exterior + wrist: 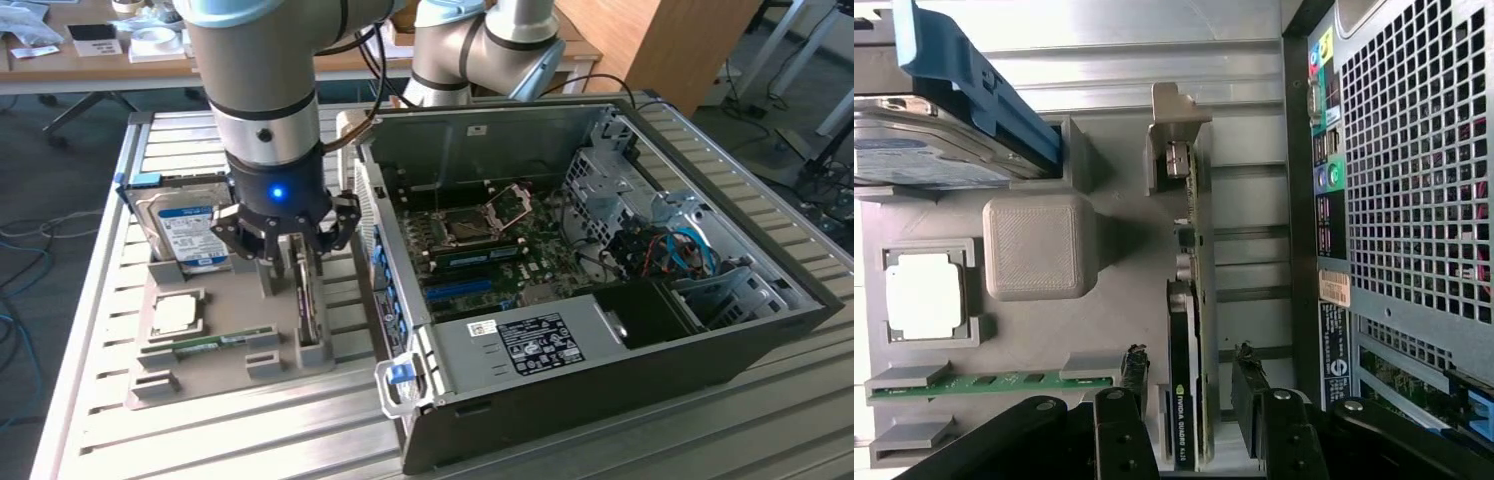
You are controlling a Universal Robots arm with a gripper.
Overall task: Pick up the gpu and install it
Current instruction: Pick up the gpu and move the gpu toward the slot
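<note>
Fingers point(1251, 400): apart, one on each side of the gpu point(1189, 330). You can see a gap between each finger and the card, so nothing is clamped. The gripper point(1192, 385) straddles the card near the end away from its silvery bracket point(1179, 130).

Gpu: stands on its long edge, thin side up, held in slotted posts of the grey holder point(207, 385). It runs along the holder's side nearest the computer case point(747, 330). It is seated in the holder, not lifted.

Holder, other contents:
- a rounded grey block point(1039, 245), near the card but not touching it;
- a processor chip point(178, 312), lying flat in a square recess;
- a green memory stick point(214, 345), lying in its own slot beside the chip;
- a silver hard drive point(180, 232) with a blue label, standing at the holder's far end, just to the exterior view's left of the gripper, with a blue rail point(974, 85) on it.

Arm point(267, 120): you have it coming down nearly vertical over the holder; a blue light point(276, 192) is lit on the wrist.

Case: lies on its side with the cover off, just beside the holder on the exterior view's right. The motherboard point(494, 250) faces up. The perforated rear panel point(1424, 150) faces the holder.

Holder and case both rest on a slatted metal table point(120, 440).
</note>
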